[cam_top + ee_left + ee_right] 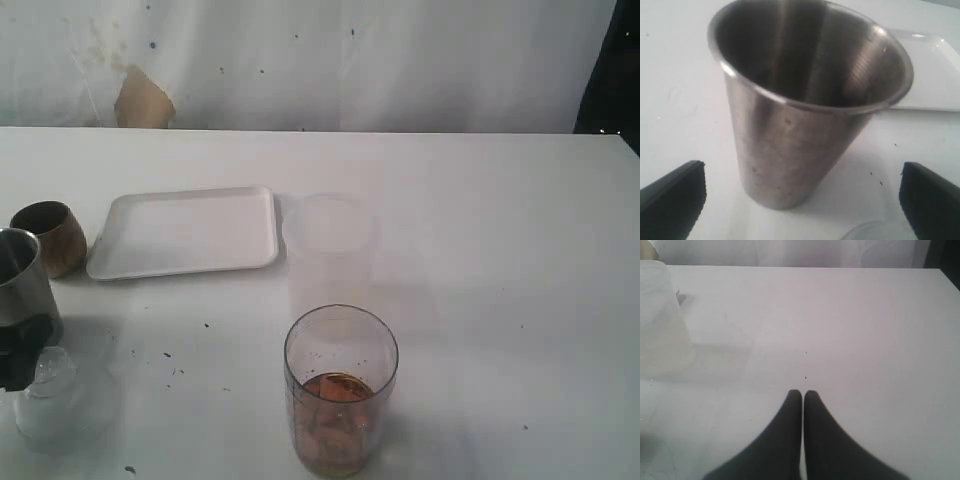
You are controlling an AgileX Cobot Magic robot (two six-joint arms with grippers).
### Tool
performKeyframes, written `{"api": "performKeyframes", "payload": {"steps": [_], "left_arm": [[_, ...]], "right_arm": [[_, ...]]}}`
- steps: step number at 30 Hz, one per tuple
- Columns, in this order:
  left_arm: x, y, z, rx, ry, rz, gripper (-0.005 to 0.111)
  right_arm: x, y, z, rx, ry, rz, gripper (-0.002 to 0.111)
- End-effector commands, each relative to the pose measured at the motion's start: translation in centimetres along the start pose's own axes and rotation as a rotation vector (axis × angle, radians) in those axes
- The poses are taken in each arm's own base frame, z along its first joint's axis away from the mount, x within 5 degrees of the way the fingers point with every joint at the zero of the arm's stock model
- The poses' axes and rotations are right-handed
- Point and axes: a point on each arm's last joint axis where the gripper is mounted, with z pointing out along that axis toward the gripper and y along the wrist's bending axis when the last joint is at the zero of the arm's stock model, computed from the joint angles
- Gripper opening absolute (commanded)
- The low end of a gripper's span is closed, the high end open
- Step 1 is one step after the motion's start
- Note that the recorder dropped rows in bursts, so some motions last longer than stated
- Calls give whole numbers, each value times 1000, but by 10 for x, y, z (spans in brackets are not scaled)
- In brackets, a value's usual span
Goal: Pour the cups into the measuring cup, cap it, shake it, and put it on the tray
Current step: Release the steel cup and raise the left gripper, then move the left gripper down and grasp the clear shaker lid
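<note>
The measuring cup (340, 390) stands at bottom centre of the exterior view, with brown liquid in its base. Just behind it is a frosted tumbler (330, 245), close to the tray's (185, 232) right edge. The tray lies left of centre, and the brown cup (50, 237) is near its left end. At the left edge, the steel tumbler (790, 125) stands upright between the left gripper's (802, 172) wide jaws, neither touching it. A clear lid (50, 400) lies just below. Bare desk (500, 250) fills the right half. The right gripper (803, 392) has its jaws pressed together, holding nothing.
</note>
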Motion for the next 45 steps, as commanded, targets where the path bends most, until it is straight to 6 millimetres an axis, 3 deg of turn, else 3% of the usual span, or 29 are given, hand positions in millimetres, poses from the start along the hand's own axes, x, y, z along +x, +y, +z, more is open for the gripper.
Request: {"api": "performKeyframes", "payload": {"steps": [1,16,18,20,22,24,25,27,31,39,45], "left_arm": [[-2,1,-6,-14,-70,3,102],[-27,-25,-27,226,-209,-117,99],[-33,-29,-33,273,-244,-183,88],[-40,-34,-40,343,-271,-315,68],[-42,-41,-44,424,-229,-404,36],[-55,-53,-43,527,-185,-319,0],[-65,-63,-42,607,-141,-209,1],[-77,-71,-40,657,2,-186,0],[-108,-75,-43,589,153,-108,0],[-141,-67,-62,371,47,-101,0],[-180,-70,-67,346,-65,-99,0]], "right_arm": [[0,0,0,-2,-15,-4,1],[0,0,0,-2,-15,-4,1],[0,0,0,-2,-15,-4,1],[0,0,0,-2,-15,-4,1],[0,0,0,-2,-15,-4,1],[0,0,0,-2,-15,-4,1],[0,0,0,-2,-15,-4,1],[0,0,0,-2,-15,-4,1],[0,0,0,-2,-15,-4,1],[0,0,0,-2,-15,-4,1],[0,0,0,-2,-15,-4,1]]}}
